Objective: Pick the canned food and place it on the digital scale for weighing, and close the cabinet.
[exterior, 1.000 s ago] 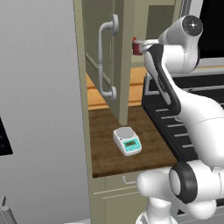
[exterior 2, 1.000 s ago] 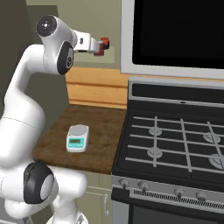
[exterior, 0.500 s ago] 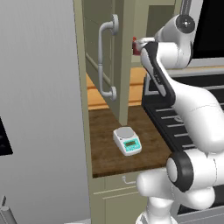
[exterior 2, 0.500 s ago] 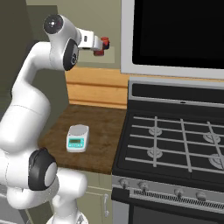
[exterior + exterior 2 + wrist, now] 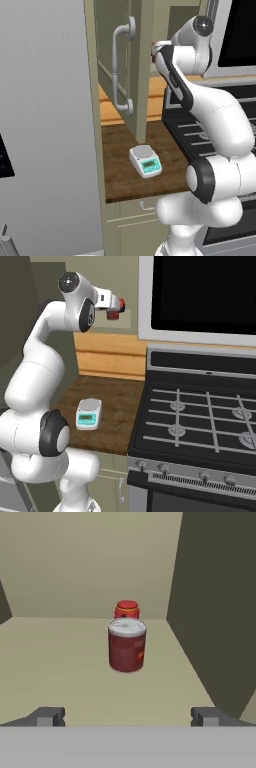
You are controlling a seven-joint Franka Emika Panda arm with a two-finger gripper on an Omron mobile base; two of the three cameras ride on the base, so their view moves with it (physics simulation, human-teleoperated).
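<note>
Canned food stands upright ahead of the raised, level claw, fingers spread.

The can is a dark red-brown cylinder with a silvery top, standing upright on the beige shelf inside the cabinet. The cabinet is olive-beige, its panelled door swung open, showing a long grey curved handle. The scale is white with a round grey plate and teal display, lying flat on the wooden tabletop below, nothing on it.
</note>
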